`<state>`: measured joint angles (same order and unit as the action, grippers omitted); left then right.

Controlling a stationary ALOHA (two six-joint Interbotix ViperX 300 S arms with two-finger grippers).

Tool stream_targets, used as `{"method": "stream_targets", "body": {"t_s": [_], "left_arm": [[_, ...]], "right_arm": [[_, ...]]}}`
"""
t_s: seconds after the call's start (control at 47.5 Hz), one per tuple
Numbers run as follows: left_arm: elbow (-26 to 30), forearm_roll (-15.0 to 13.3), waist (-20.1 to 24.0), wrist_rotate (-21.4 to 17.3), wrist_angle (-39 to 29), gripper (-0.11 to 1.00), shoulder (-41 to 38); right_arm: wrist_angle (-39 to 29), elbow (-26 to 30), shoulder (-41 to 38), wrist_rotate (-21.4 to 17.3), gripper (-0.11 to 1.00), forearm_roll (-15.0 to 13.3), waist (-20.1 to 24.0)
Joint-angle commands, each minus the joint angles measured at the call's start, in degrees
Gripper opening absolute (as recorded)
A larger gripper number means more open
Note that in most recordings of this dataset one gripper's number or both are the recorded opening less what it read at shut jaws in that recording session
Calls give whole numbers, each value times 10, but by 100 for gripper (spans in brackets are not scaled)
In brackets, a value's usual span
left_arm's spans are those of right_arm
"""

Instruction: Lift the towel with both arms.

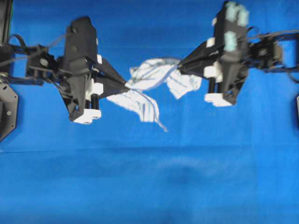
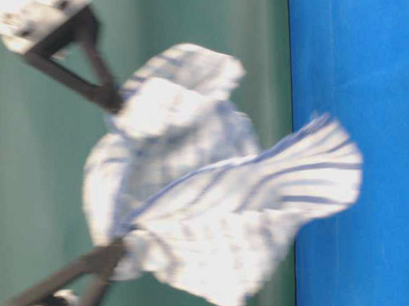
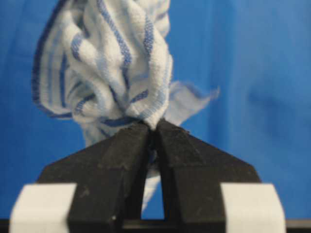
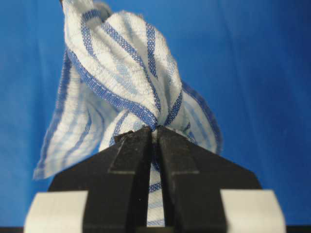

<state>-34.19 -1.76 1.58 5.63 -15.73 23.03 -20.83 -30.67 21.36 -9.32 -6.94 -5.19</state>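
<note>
Towel (image 1: 154, 86) hung bunched at upper centre of the overhead view, apparently clear of the blue tabletop (image 1: 149, 186). Left gripper (image 1: 126, 87) jaws pinched one end, right gripper (image 1: 180, 65) jaws the other. Lift was still under way

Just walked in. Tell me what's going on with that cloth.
Two robot arms hold the striped towel between them. The left gripper is shut on one bunched end and the right gripper on the other. From table level the towel hangs off the blue cloth, one loose flap trailing toward it; whether it touches is unclear.
</note>
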Motion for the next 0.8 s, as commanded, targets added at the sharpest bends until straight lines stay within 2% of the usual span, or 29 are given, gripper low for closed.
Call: {"method": "stream_targets", "body": {"t_s": [0.0, 0.463, 0.779], "left_arm": [[46, 2, -1, -3, -24, 3, 17], [193, 5, 13, -5, -143, 3, 19], [258, 7, 23, -48, -192, 3, 18]], "right_arm": [[-12, 27, 37, 3, 6, 0, 3], [-96, 127, 111, 18, 6, -2, 3], [-123, 166, 118, 33, 6, -2, 4]]}}
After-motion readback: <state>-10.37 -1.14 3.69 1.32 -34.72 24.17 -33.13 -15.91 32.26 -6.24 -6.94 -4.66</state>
